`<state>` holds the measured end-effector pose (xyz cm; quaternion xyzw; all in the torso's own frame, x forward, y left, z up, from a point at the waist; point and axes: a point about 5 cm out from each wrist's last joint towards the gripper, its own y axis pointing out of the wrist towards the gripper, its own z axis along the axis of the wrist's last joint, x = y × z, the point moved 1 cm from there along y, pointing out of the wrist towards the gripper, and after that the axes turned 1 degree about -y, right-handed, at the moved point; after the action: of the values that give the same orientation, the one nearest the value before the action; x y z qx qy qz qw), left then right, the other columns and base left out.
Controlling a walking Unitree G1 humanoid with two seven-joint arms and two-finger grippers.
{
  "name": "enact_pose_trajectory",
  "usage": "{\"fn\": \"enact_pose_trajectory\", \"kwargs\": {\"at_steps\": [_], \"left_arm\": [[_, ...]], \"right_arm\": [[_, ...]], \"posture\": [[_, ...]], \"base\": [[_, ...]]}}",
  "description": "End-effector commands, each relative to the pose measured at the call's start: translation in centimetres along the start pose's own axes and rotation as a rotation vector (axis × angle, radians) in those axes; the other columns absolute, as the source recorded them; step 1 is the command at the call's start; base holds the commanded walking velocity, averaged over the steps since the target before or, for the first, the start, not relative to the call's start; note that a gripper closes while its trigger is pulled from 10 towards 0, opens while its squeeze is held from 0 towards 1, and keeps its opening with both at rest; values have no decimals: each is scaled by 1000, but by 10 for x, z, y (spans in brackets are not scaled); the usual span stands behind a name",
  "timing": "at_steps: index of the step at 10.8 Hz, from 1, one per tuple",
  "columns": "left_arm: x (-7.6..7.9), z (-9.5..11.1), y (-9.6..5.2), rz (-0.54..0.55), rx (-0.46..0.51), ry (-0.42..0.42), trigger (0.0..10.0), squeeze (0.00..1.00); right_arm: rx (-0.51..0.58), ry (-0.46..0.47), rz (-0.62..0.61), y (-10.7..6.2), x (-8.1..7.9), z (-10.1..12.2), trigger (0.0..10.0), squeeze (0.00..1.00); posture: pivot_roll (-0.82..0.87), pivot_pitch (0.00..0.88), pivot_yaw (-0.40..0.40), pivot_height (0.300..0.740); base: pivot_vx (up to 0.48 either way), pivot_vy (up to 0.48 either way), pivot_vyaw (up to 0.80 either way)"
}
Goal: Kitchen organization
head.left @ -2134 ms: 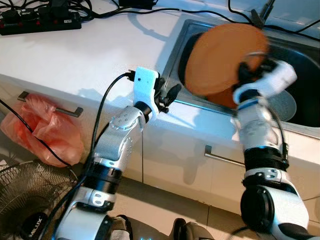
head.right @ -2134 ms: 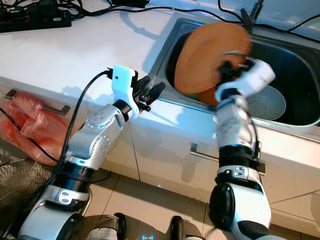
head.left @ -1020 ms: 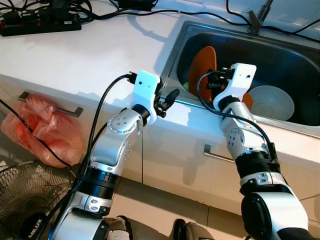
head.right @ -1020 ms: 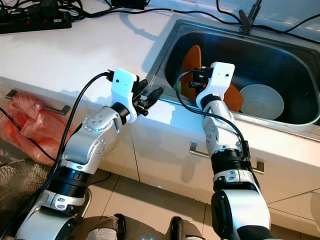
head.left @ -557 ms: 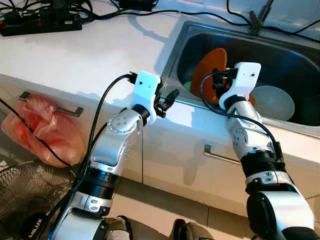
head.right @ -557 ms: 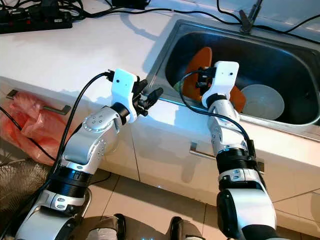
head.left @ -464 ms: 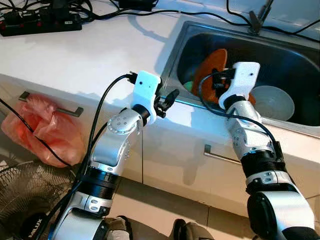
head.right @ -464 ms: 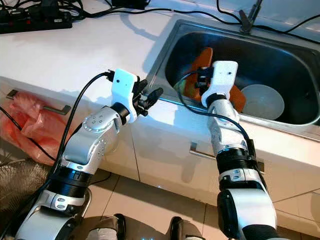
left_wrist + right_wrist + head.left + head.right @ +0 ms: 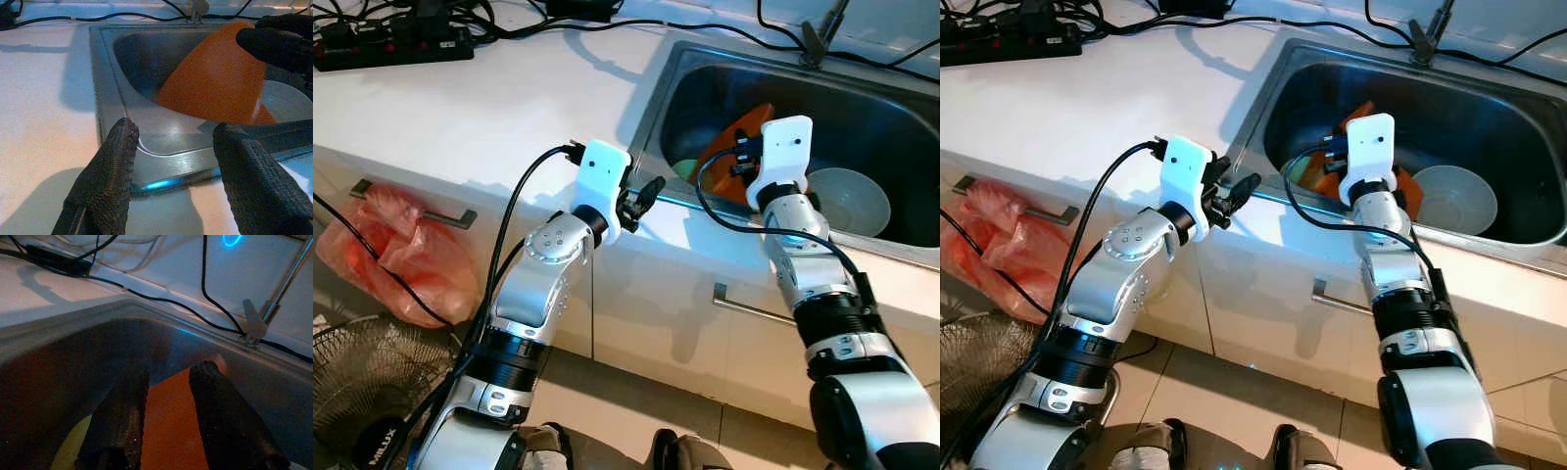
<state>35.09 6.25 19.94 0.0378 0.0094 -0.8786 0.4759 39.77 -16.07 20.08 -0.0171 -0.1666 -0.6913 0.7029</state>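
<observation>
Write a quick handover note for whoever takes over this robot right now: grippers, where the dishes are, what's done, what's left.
Right gripper: inside the sink, fingers apart above the orange plate, not clamped on it.
Left gripper: open, hovering at the sink's front edge over the counter, holding nothing.
Dishes: the orange plate leans tilted in the sink, a white bowl beside it, something green under the plate.
Done: plate is in the sink.
Left: withdraw the right arm; the rest of the tidying is unclear.

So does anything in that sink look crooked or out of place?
Yes. The orange plate sits tilted on edge in the sink, leaning rather than flat, beside the white bowl. The right pincer hovers over it, fingers apart.
</observation>
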Motion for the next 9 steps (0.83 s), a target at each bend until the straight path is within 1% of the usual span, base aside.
{"fn": "enact_pose_trajectory", "kwargs": {"at_steps": [1,3,5,6,7,8,9], "left_arm": [[6,-17,-2,-22,-66,-11,10000,0],[7,-18,-2,-26,-71,-12,10000,0],[6,-19,-2,-24,-71,-12,10000,0],[4,-18,-2,-8,-60,-13,10000,0],[2,-17,-2,1,-44,-16,10000,0],[0,-19,-3,5,-48,-17,10000,0],[0,-18,-4,6,-45,-16,10000,0]], "right_arm": [[-17,-35,-8,-3,3,-7,10000,0],[-10,-57,-2,-3,2,-7,10000,0],[-2,-46,-24,-1,7,-4,10000,0],[3,52,-28,0,6,-1,10000,0],[34,81,-6,-1,3,4,10000,0],[61,135,1,-1,1,9,10000,0],[65,166,-6,-1,2,11,10000,0]], "posture": [[69,142,-37,740],[69,141,-37,740],[68,144,-36,740],[67,146,-37,740],[66,149,-36,740],[64,150,-36,740],[62,149,-36,740]], "base": [[0,0,0],[0,0,0],[0,0,0],[0,0,0],[0,0,0],[0,0,0],[0,0,0]]}}
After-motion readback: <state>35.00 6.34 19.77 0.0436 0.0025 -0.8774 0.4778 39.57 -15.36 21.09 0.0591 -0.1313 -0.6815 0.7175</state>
